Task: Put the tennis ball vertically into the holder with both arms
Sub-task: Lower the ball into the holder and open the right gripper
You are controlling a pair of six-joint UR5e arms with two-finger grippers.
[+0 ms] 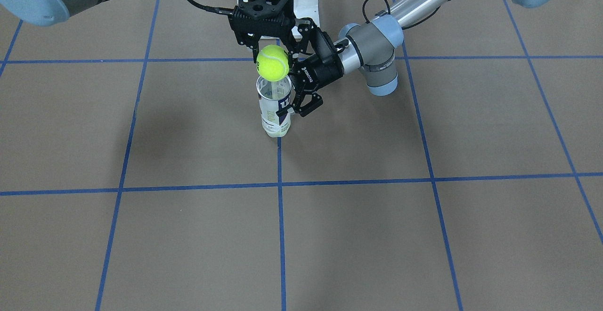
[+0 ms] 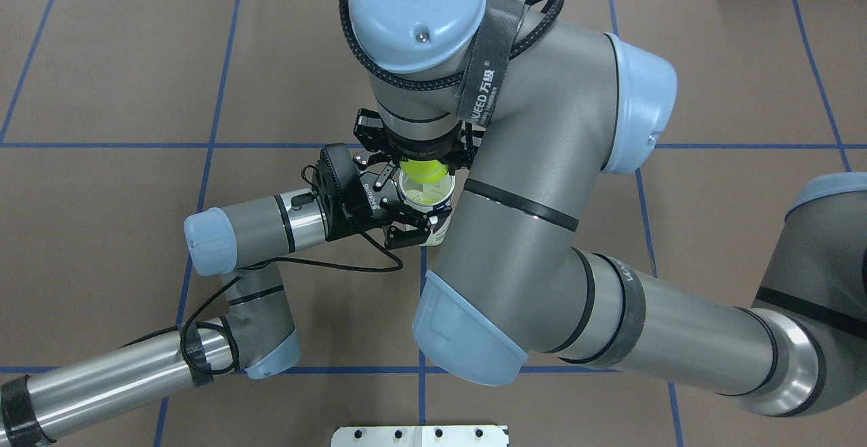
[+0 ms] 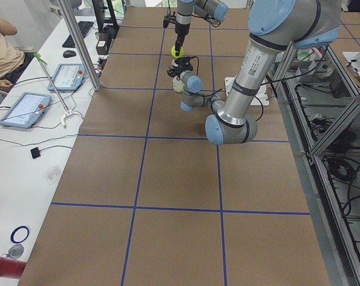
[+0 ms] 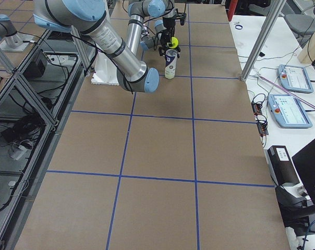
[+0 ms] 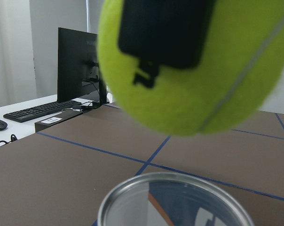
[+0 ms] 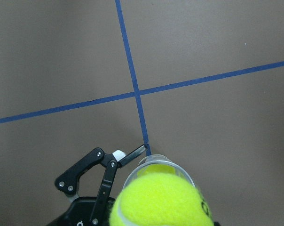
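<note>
The holder [image 1: 274,113], a clear can with a white-and-navy label, stands upright on the brown table near a blue tape crossing. My left gripper [image 1: 296,92] comes in from the side and is open around the holder's upper part [image 2: 439,229]. My right gripper [image 1: 272,53] points straight down and is shut on a yellow-green tennis ball [image 1: 272,63]. The ball hangs just above the can's metal rim [image 5: 132,188], about centred over the opening in the right wrist view [image 6: 161,202]. A yellow-green tint shows low inside the can.
The white bolted pedestal [image 2: 420,435] stands behind the can on the robot's side. The right arm's big elbow [image 2: 474,338] hangs over the table across the can from the left forearm [image 2: 257,223]. A side desk with tablets [image 3: 25,107], a metal post [image 3: 78,42] and a seated person [image 3: 1,42] lies beyond the table's edge.
</note>
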